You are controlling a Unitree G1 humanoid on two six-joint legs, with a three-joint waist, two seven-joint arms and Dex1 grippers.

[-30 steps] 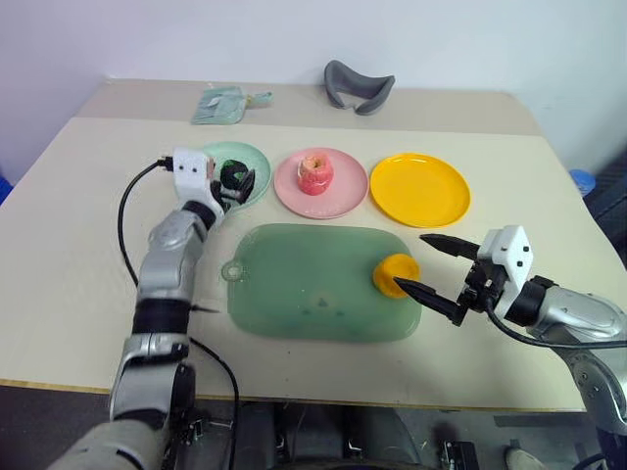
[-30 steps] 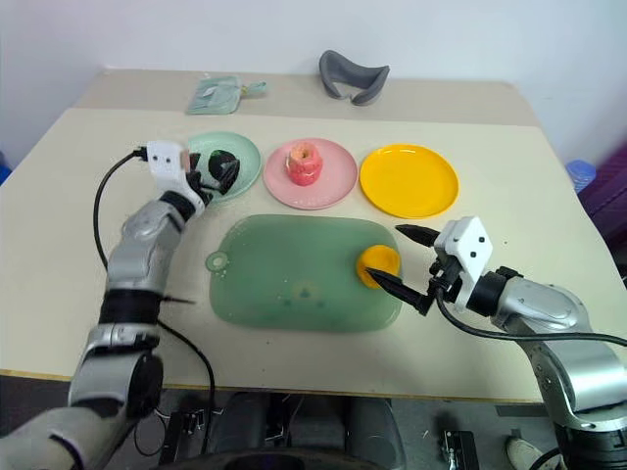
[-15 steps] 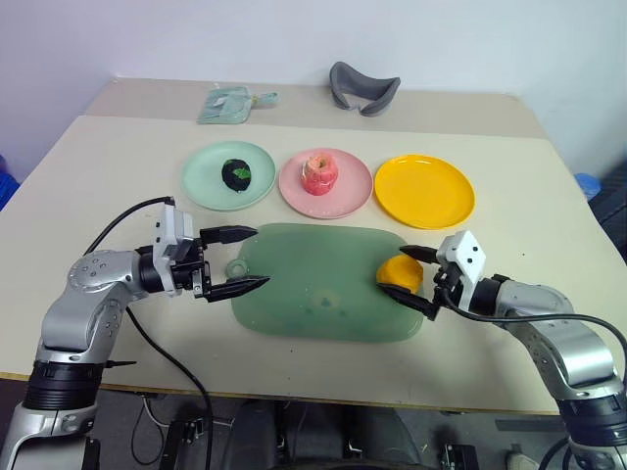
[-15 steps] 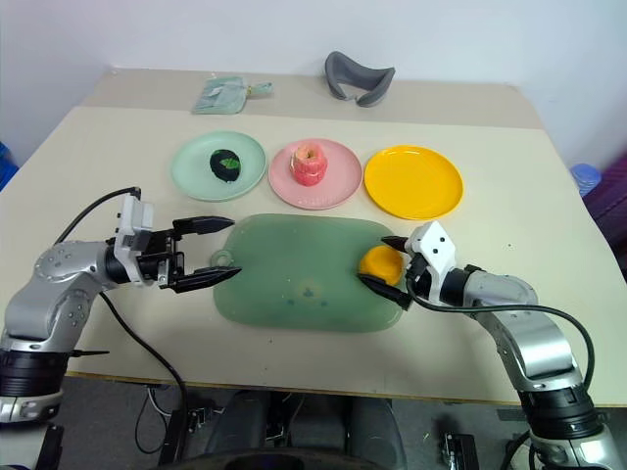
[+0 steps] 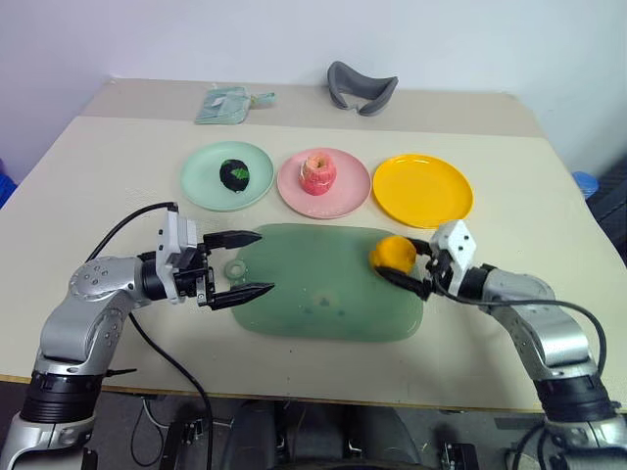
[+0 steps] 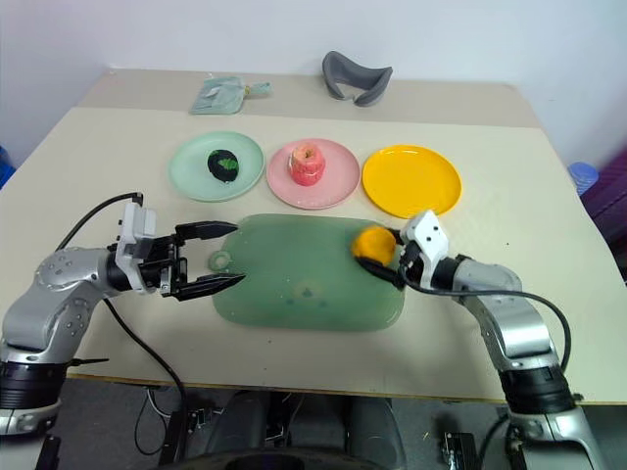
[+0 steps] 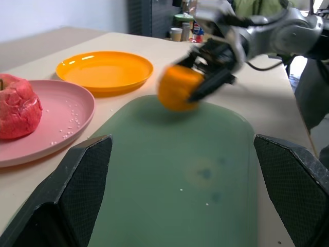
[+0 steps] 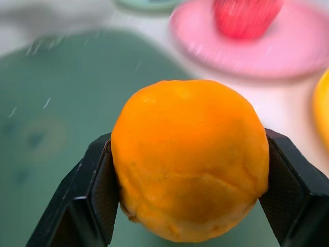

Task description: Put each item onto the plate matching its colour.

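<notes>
- The right pincer [image 5: 409, 266] pinches the orange-yellow lump [image 5: 391, 253] between its two black fingers, at the right far corner of the green tray [image 5: 323, 294].
- The left pincer [image 5: 245, 264] stands spread wide over the tray's left edge and holds nothing.
- The yellow-orange plate [image 5: 422, 189] lies bare, just beyond the lump.
- The pink-red apple [image 5: 316, 171] sits on the pink plate [image 5: 346, 192].
- The black lump [image 5: 235, 174] rests on the mint green plate [image 5: 201, 176].
- All stand on the desk [image 5: 88, 196].
</notes>
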